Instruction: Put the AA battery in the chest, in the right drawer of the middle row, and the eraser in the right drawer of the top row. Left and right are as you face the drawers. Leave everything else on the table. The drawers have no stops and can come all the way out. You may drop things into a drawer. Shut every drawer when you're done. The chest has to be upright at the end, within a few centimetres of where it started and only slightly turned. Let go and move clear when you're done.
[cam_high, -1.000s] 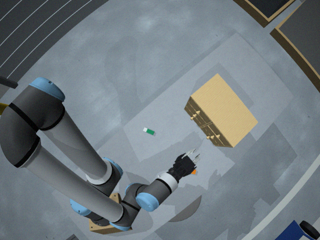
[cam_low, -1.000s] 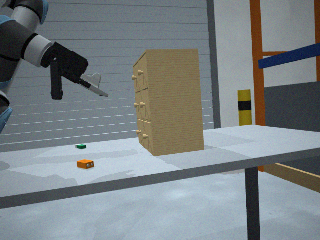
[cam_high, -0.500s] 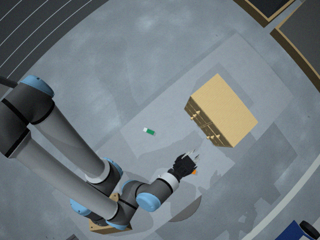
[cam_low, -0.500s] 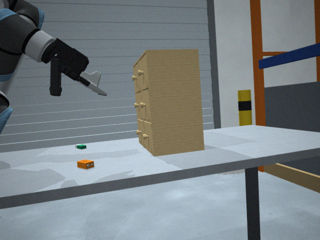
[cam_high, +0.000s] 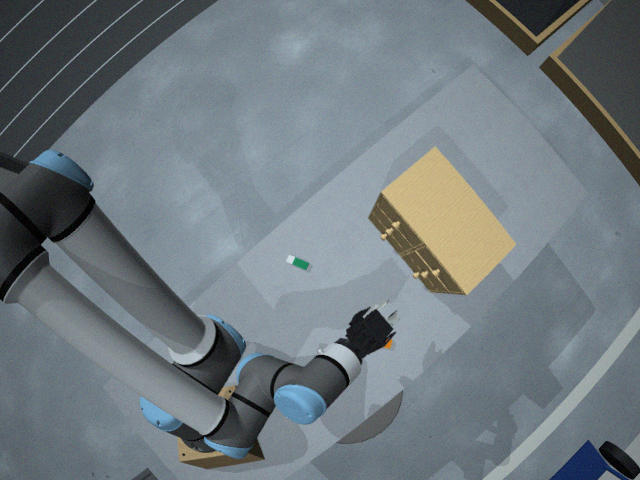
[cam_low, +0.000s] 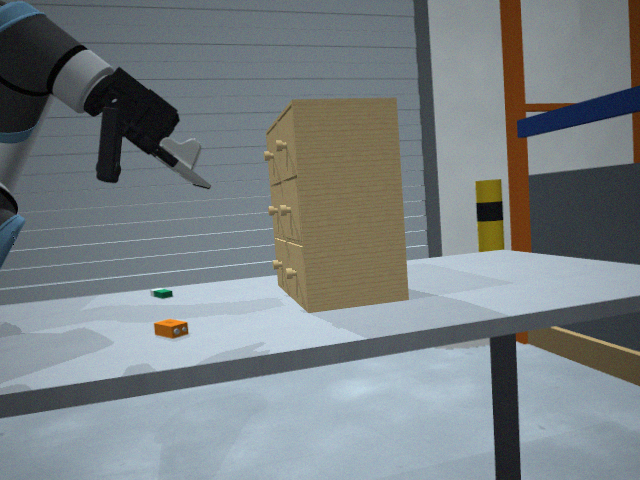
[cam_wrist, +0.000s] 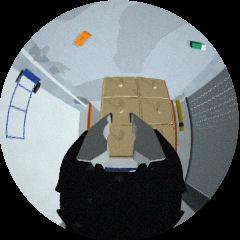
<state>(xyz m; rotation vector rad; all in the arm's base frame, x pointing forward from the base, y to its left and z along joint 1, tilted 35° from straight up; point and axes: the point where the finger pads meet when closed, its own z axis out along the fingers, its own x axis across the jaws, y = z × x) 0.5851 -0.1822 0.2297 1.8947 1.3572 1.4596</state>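
The wooden chest (cam_high: 442, 222) stands upright on the table, with three rows of two knobbed drawers, all shut. It also shows in the side view (cam_low: 338, 201) and the wrist view (cam_wrist: 135, 112). My gripper (cam_low: 199, 178) hangs in the air well in front of the drawer fronts, about level with the top rows, pointing at them. Its fingers stand narrowly apart with nothing between them. The green and white eraser (cam_high: 297, 262) lies on the table away from the chest. An orange block with two round studs (cam_low: 171, 328) lies below my gripper. I cannot make out a cylindrical battery.
The table's front edge (cam_low: 310, 356) runs close to the orange block. A yellow bollard (cam_low: 489, 214) and an orange rack (cam_low: 514, 129) stand behind the table. A blue cart (cam_high: 594, 462) is on the floor.
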